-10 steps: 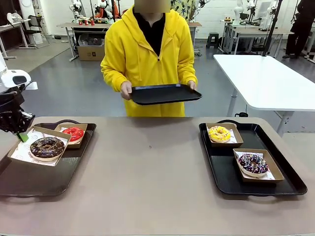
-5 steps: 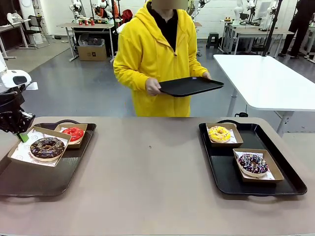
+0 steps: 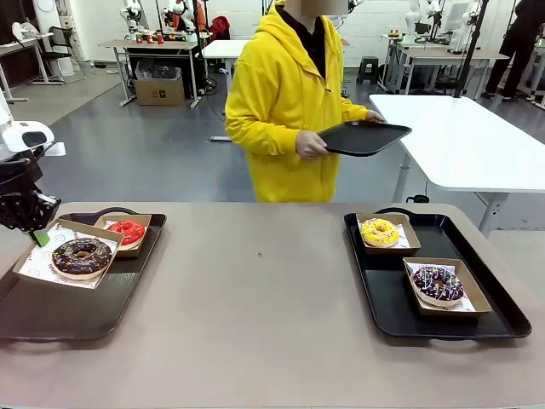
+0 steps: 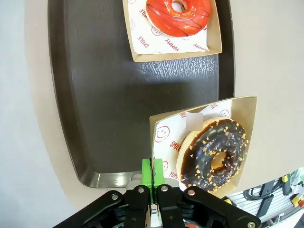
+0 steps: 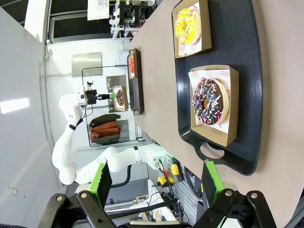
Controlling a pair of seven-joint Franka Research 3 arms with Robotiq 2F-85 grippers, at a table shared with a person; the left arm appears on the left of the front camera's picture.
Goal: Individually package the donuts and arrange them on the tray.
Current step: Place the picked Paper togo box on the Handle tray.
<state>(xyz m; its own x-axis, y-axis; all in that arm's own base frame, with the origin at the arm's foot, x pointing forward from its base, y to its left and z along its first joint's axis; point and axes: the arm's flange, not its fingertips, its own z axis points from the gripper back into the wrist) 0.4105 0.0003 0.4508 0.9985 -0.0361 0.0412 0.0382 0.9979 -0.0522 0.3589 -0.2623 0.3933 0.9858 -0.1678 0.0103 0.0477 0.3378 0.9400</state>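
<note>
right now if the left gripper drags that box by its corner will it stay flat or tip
It already hangs tilted: the left gripper is shut on one corner of the box, which is held up above the tray. The thin card likely flexes, and the crumb donut looks heavy enough to slide.

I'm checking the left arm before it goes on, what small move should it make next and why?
Probably lower the box with the crumb donut onto the left tray: the left gripper is shut on that box's corner, and the box is held up above the tray.

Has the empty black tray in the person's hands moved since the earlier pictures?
Yes. The empty tray has moved toward picture right, now reaching over the edge of the white table behind.
</note>
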